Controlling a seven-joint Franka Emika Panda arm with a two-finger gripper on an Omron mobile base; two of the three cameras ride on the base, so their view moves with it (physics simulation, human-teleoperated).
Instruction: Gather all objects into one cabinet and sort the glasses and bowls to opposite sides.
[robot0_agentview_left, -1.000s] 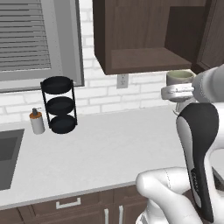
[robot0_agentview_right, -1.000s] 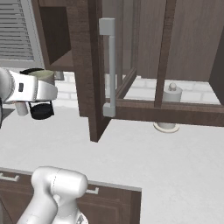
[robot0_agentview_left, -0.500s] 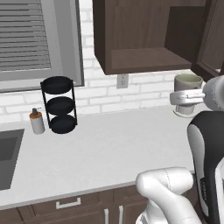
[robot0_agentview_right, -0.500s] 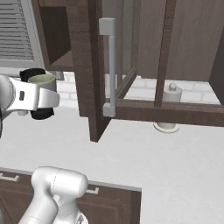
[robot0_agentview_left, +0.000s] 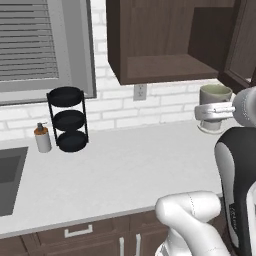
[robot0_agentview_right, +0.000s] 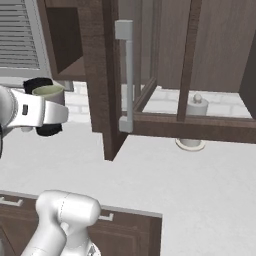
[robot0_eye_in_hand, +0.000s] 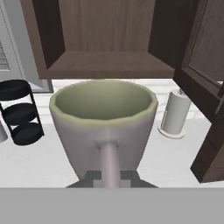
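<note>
The gripper (robot0_eye_in_hand: 109, 177) is clamped on the handle of a pale mug (robot0_eye_in_hand: 104, 124), upright below the cabinet (robot0_eye_in_hand: 109, 65) shelf. No writing is readable.

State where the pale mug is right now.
The pale mug is held upright in the shut gripper by its handle, above the counter, below and in front of the open cabinet.

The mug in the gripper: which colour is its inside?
Pale green inside the mug; the hand view shows it best.
</note>
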